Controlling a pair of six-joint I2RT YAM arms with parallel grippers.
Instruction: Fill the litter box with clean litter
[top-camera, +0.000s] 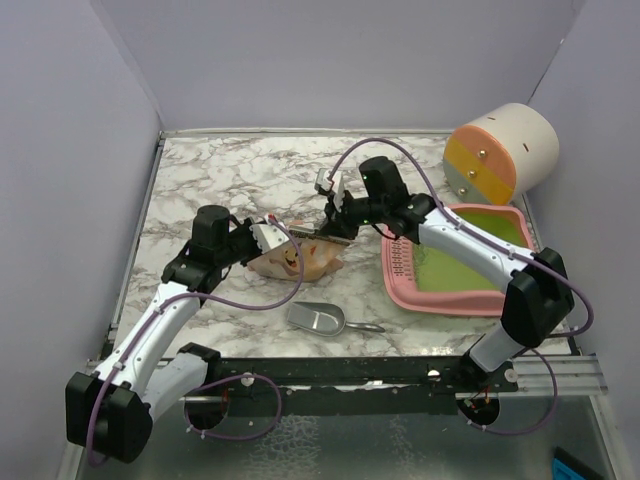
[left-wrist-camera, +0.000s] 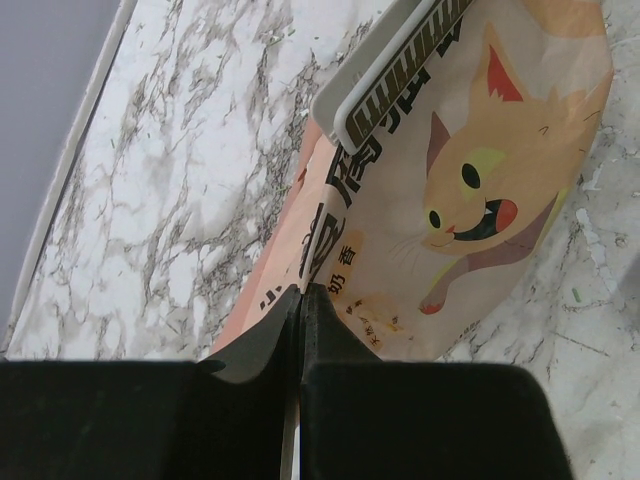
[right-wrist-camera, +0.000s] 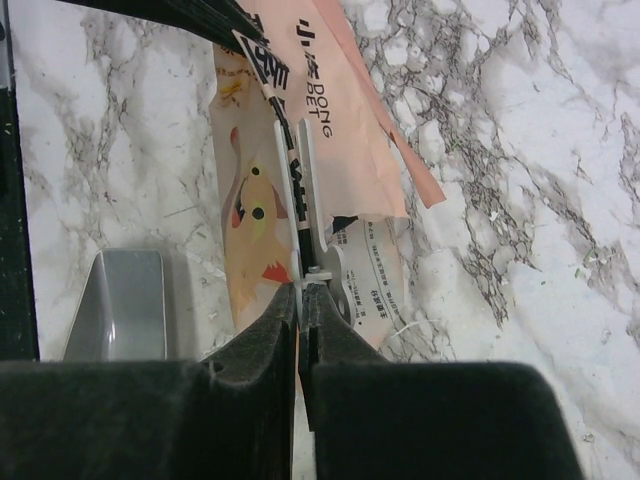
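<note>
The pink litter box (top-camera: 400, 275) with a lime-green inside lies at the right of the table. No loose litter granules can be made out. A tan bag with a cartoon cat (top-camera: 305, 260) lies at the middle, its top closed by a long white clip (left-wrist-camera: 390, 70). My left gripper (top-camera: 270, 238) is shut on the bag's left edge, as the left wrist view (left-wrist-camera: 300, 290) shows. My right gripper (top-camera: 335, 222) is shut on the end of the clip (right-wrist-camera: 298, 190), seen between its tips in the right wrist view (right-wrist-camera: 302, 288).
A grey metal scoop (top-camera: 320, 318) lies on the marble table in front of the bag and shows in the right wrist view (right-wrist-camera: 115, 300). A cream, orange and yellow cylinder (top-camera: 500, 150) lies at the back right, behind the litter box. Walls enclose the table's sides and back.
</note>
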